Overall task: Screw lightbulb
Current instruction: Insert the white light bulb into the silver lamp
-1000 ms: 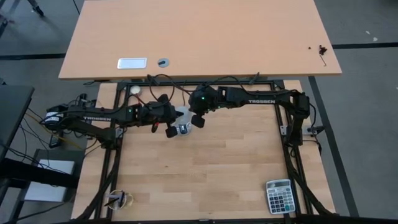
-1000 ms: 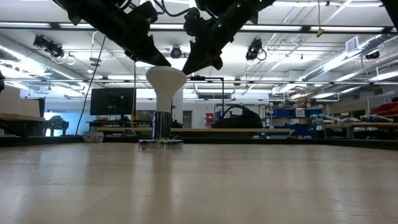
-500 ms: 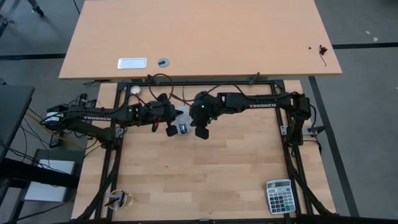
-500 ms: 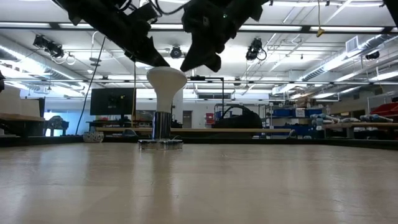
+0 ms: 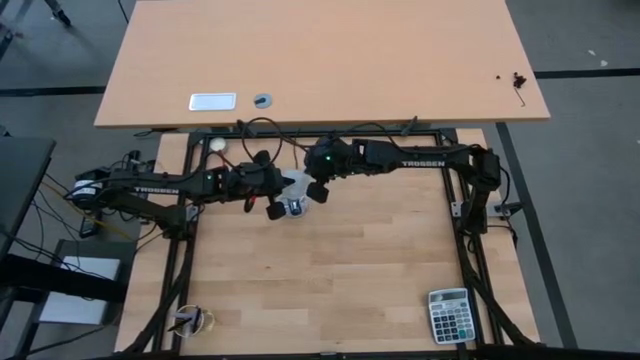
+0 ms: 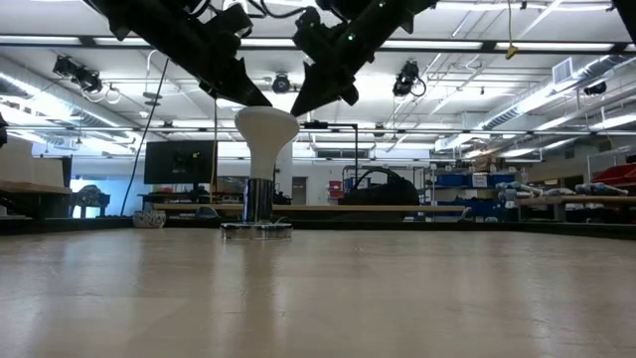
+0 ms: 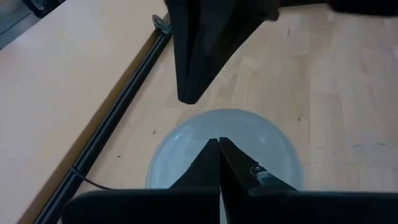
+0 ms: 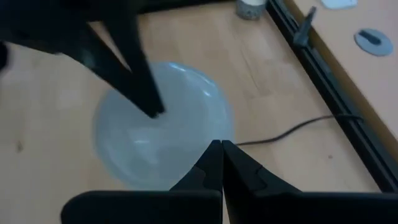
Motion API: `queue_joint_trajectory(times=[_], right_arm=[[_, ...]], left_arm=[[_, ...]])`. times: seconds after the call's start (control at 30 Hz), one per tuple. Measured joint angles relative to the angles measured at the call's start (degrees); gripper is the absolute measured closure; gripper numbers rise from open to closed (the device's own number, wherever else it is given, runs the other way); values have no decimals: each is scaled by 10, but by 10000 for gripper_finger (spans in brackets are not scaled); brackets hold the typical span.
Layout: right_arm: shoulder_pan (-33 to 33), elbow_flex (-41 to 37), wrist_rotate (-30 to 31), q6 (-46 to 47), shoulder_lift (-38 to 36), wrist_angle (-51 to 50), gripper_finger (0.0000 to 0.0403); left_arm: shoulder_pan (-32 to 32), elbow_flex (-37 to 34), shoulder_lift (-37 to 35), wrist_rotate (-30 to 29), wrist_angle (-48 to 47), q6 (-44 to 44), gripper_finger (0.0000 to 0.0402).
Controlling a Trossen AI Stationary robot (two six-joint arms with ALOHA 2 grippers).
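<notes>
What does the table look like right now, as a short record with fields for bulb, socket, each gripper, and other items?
bulb: white lightbulb standing upright, base down in the socket, wide face up
socket: flat disc on the table, back left of centre
left gripper: jaws shut, tip over the bulb's face
right gripper: jaws shut, over the bulb's edge, opposite the left
other items: calculator at the front right corner

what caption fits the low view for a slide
Both shut grippers, left and right, poised over the upright lightbulb.
</notes>
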Motion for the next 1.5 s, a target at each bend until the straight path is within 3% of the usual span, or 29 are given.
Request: queue_joint_trajectory(times=[0.73, 0.83, 1.0, 1.07, 1.37, 1.5], right_arm=[[11, 2, -36, 16, 12, -33, 394], [17, 2, -68, 21, 9, -47, 394], [24, -2, -182, 26, 15, -65, 394], [27, -3, -191, 21, 17, -58, 394], [23, 0, 2, -6, 1, -2, 394], [4, -2, 17, -6, 2, -4, 394]], left_arm=[[-1, 0, 0, 9, -2, 3, 402], [-1, 0, 0, 6, -3, 5, 402], [0, 0, 0, -5, -2, 5, 402], [0, 0, 0, -5, -2, 5, 402], [0, 0, 0, -4, -2, 4, 402], [0, 0, 0, -4, -2, 4, 402]])
